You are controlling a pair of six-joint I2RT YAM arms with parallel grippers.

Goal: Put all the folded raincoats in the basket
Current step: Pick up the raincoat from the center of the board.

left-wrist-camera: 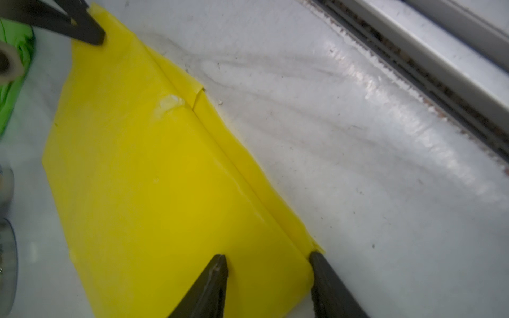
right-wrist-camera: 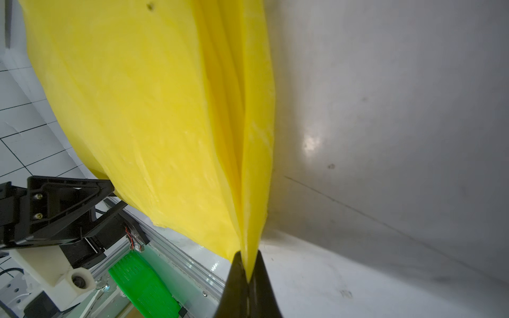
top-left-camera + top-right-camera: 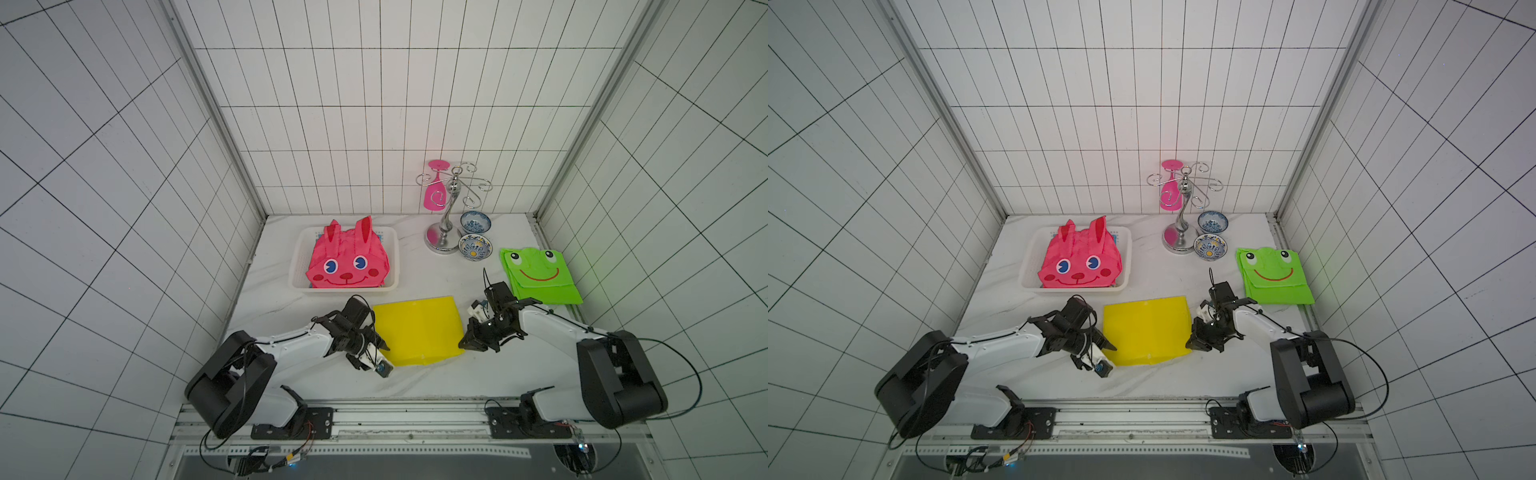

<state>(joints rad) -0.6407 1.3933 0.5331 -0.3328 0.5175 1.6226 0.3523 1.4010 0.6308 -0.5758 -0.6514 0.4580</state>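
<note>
The yellow folded raincoat [image 3: 417, 330] [image 3: 1146, 330] lies flat on the white table, in front of the basket [image 3: 296, 266] [image 3: 1027, 266]. My right gripper [image 3: 462, 344] [image 2: 248, 261] is shut on its near right corner, and the fabric [image 2: 151, 110] rises from the pinched tips. My left gripper [image 3: 383, 345] [image 1: 267, 257] is at the near left corner. Its jaws stand apart, one fingertip [image 1: 220, 261] on top of the fabric [image 1: 154, 179] and the other at the folded edge. The white mesh basket holds a pink rabbit-faced raincoat [image 3: 347, 262].
A green frog-faced raincoat [image 3: 538, 276] lies at the right edge of the table. A chrome stand [image 3: 446, 208] with a pink glass [image 3: 435, 191] and two patterned bowls [image 3: 475, 222] [image 3: 473, 247] are at the back right. The metal rail [image 3: 411, 415] runs along the front.
</note>
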